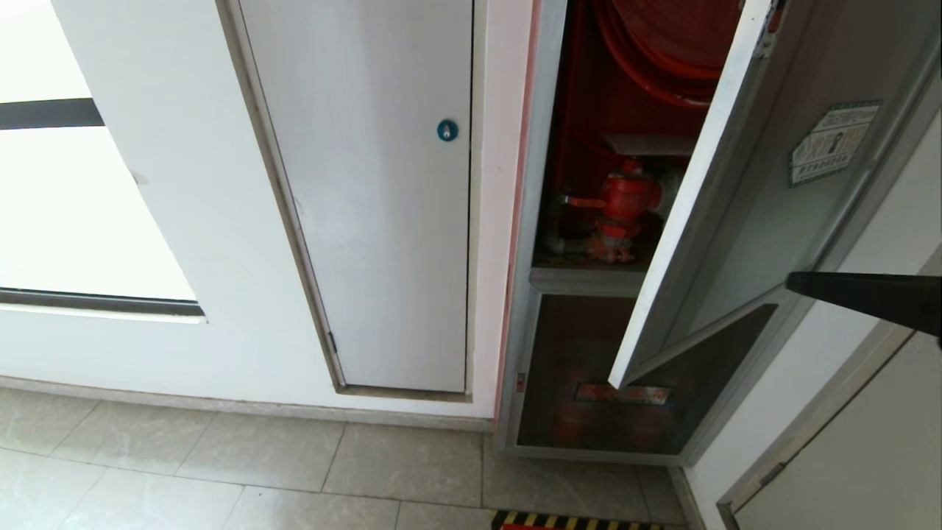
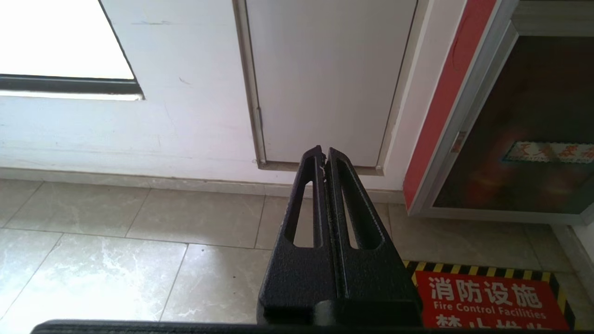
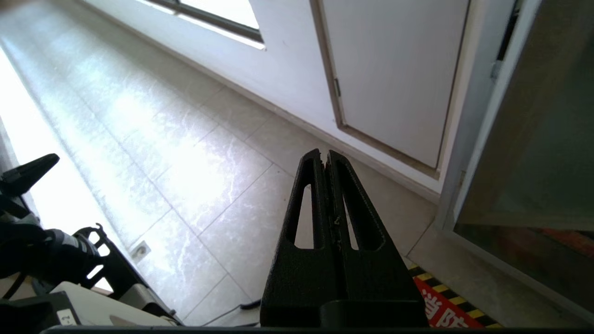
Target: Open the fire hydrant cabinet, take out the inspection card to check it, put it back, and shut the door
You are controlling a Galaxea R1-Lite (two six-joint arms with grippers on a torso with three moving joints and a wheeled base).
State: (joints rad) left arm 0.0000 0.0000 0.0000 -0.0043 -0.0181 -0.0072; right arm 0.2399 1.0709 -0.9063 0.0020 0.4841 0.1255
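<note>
So the right gripper [image 3: 325, 155] is sitting with its fingers pressed together, pinching nothing, and in the head view its black tip is poking in from the right edge, just beside the lower right of the door [image 1: 765, 221]. The left gripper [image 2: 323, 152] is squeezed closed too, parked low and pointing at the floor tiles in front of the white panel [image 1: 383, 221], well left of the action.

The door is already hanging partly open, swinging out toward the near right, with its sticker [image 1: 833, 143] facing us. The cabinet [image 1: 526, 221] is showing its red inside: hose reel up top, red valve [image 1: 622, 210] on the shelf, and a pale flat thing just above the valve that could be the card [image 1: 647, 143], though I can't really tell from here.

Handling-wise, I'm guessing the door is fairly heavy but swings easily on its hinges; it's glass in a metal frame, so I'd be pushing or hooking on the silver edge [image 1: 684, 213], not the pane, since glass is slick and breakable. The card is probably light, thin and floppy, so pinching a free edge or corner gently looks like the way, without creasing it. Closed fingers need opening first for that.
</note>
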